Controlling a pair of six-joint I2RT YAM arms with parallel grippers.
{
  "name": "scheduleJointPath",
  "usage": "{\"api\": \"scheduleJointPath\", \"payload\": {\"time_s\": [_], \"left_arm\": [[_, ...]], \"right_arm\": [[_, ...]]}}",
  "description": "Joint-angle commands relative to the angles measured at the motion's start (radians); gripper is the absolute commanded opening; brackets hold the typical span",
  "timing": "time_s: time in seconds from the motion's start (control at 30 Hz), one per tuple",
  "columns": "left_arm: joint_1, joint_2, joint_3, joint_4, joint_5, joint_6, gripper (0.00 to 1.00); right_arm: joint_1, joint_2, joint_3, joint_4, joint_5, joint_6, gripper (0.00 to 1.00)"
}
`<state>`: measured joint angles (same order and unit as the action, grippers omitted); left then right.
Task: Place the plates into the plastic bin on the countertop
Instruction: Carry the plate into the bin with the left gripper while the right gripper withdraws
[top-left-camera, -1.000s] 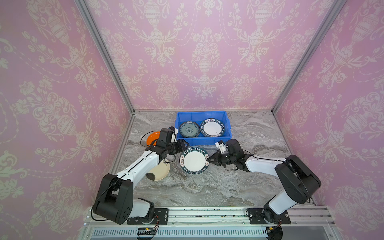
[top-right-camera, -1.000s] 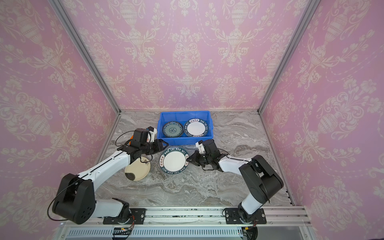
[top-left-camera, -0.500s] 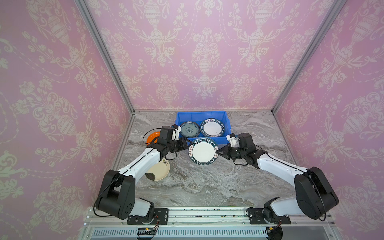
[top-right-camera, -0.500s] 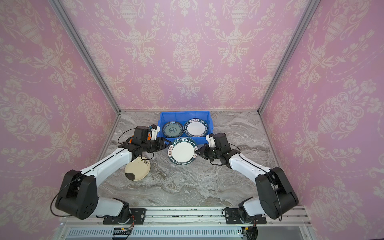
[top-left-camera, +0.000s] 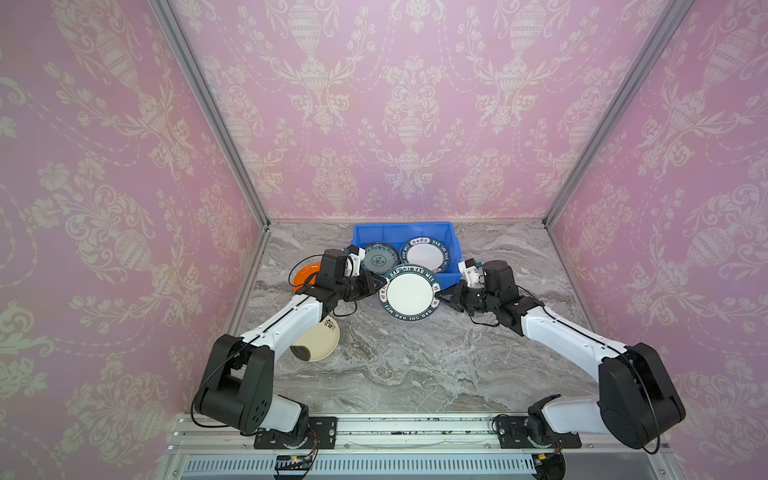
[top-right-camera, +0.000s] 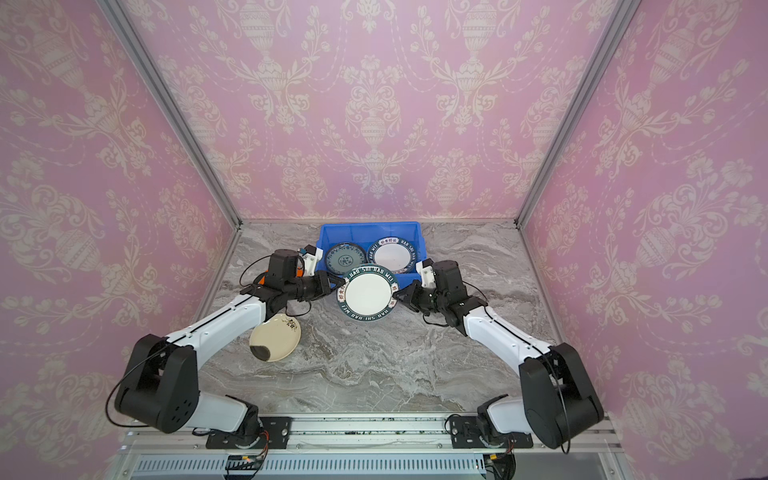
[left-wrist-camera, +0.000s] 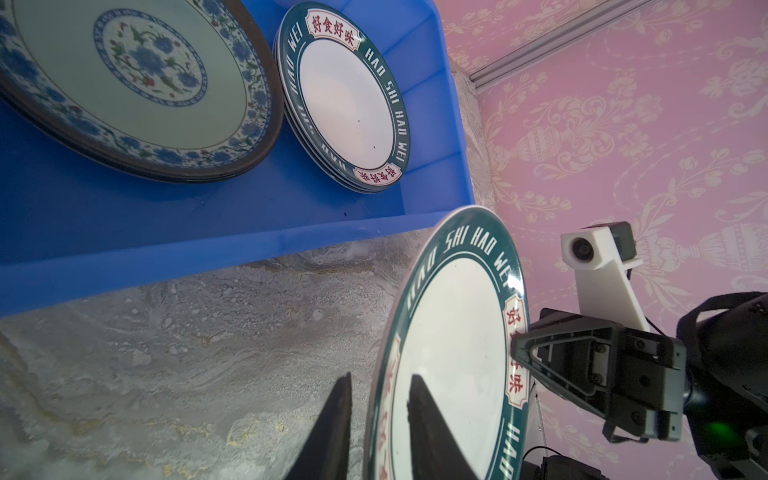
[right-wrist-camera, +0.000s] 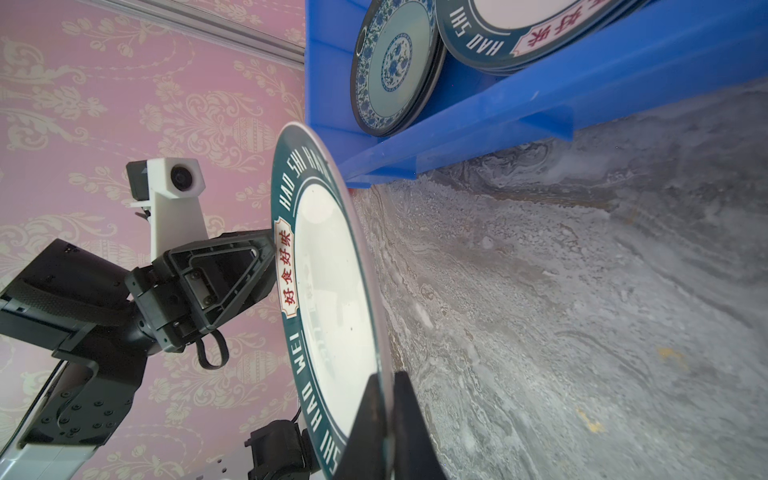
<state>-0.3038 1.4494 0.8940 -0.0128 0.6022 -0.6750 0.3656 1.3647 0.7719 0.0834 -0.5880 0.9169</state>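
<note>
Plate (top-left-camera: 409, 293) with a teal lettered rim, held face up between the two arms just in front of the blue plastic bin (top-left-camera: 401, 226). In both top views it hangs clear of the grey marbled tabletop (top-left-camera: 415, 365), its far edge overlapping the bin's near wall.

The right pincer (right-wrist-camera: 386, 388) is clamped on the rim, one finger above and one below, as the right wrist view shows. A flat plate offers nothing else to seize, so this edge grip is what lets it be held off the surface.

The left pincer (left-wrist-camera: 378, 399) stands astride the opposite rim with its jaws parted. A sliver of tabletop shows between the lower finger and the plate's underside, so it is not clamped. Its probable purpose is a second hold opposite the first, to keep the plate from sagging or swinging about a single pinch point.

Inside the bin two stacks sit side by side. A blue-patterned plate (top-left-camera: 379, 259) tops the one on the left arm's side and another lettered plate (top-left-camera: 424, 255) tops its neighbour, which is the likely destination.

An orange plate (top-left-camera: 303, 274) and a cream floral plate (top-left-camera: 318, 345) lie on the tabletop, partly hidden by the left arm (top-left-camera: 291, 320), so the task appears partly done. The far edge of the held plate could strike the bin's lip unless it is raised over it.
</note>
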Motion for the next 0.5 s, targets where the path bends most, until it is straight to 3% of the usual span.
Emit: {"api": "scheduleJointPath", "payload": {"time_s": [0.0, 0.33, 0.47], "left_arm": [[0.006, 0.015, -0.003, 0.026, 0.034, -0.015, 0.24], [0.005, 0.036, 0.002, 0.048, 0.044, -0.032, 0.18], [0.006, 0.045, 0.008, 0.063, 0.054, -0.046, 0.03]], "right_arm": [[-0.010, -0.026, 0.027, 0.061, -0.026, 0.017, 0.00], [-0.019, -0.014, 0.022, 0.106, -0.036, 0.044, 0.00], [-0.022, 0.001, 0.014, 0.139, -0.043, 0.061, 0.00]]}}
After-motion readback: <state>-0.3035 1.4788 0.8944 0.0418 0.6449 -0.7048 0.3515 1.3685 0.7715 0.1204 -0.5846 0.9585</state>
